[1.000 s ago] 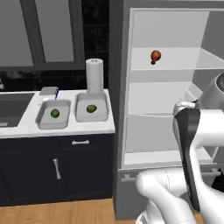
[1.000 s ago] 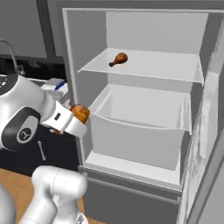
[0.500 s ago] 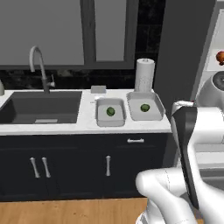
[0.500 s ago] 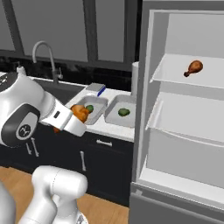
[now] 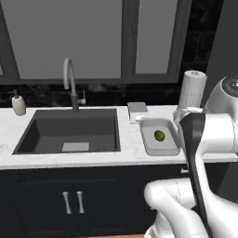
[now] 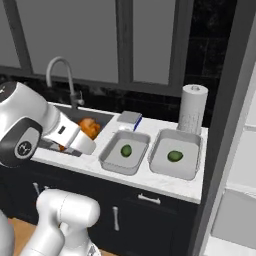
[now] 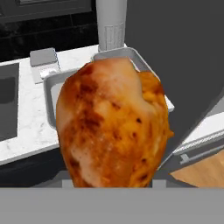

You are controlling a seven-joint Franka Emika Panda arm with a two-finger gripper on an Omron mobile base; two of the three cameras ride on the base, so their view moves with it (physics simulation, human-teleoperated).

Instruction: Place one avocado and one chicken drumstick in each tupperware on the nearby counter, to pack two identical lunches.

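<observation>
My gripper (image 6: 83, 137) is shut on one orange-brown chicken drumstick (image 6: 89, 128), holding it in front of the counter (image 6: 160, 183), before the tupperware. The drumstick's meaty end (image 7: 113, 127) looms close in the hand view and hides the fingertips. Two light-grey tupperware stand side by side to the right. The left tupperware (image 6: 116, 159) holds an avocado (image 6: 126, 150), the right tupperware (image 6: 188, 149) another avocado (image 6: 174, 156). From the left base, one tupperware (image 5: 152, 146) with its avocado (image 5: 159, 135) shows beside my arm.
A dark sink (image 5: 69, 132) with a faucet (image 5: 69, 79) lies left of the containers, a soap bottle (image 5: 18, 104) at the far left. A small grey box (image 6: 129, 118) and a paper towel roll (image 6: 192, 109) stand behind them. The dark fridge side (image 6: 225, 125) rises at right.
The base has swung left from the open fridge to the counter, so both base views shifted. The drumstick stays in my gripper. The fridge shelves still show in part at the right edge of the right base view.
</observation>
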